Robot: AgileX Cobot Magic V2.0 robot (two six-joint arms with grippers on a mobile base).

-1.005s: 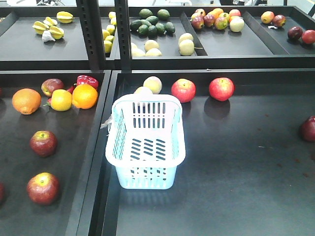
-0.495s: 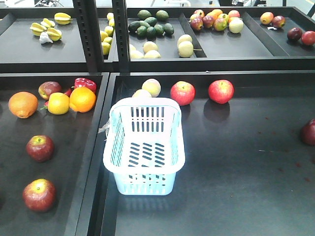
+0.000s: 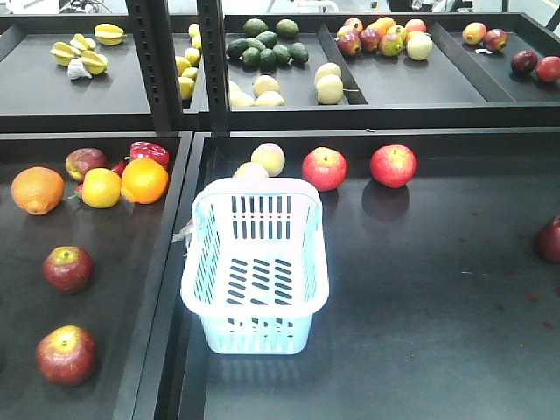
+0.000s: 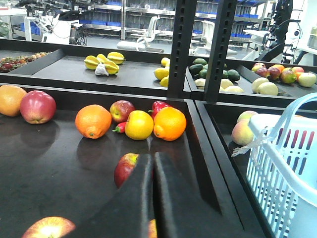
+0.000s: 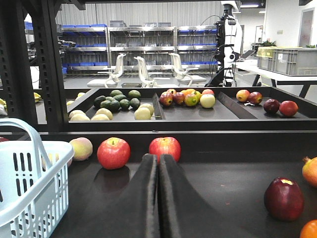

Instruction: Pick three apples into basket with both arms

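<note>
The pale blue basket [image 3: 254,187] stands empty at the left of the right tray. Two deep red apples [image 3: 68,269] [image 3: 66,354] lie in the left tray, with a third [image 3: 85,163] beside the oranges. Two brighter red apples [image 3: 324,168] [image 3: 393,165] sit behind the basket. Neither gripper shows in the front view. My left gripper [image 4: 152,157] is shut and empty above the left tray, an apple [image 4: 126,168] just beyond its tip and the basket [image 4: 285,163] to its right. My right gripper [image 5: 158,158] is shut and empty, pointing at an apple [image 5: 165,147].
Oranges [image 3: 144,179] and a lemon [image 3: 101,187] cluster in the left tray. A raised black divider [image 3: 175,262] separates the two trays. Peaches [image 3: 268,158] lie behind the basket. A dark red apple [image 3: 549,239] sits at the right edge. Upright posts [image 3: 210,61] and a fruit shelf stand behind.
In the front view the basket and the near fruit have slid slightly down and left. No fruit has moved relative to its tray.
</note>
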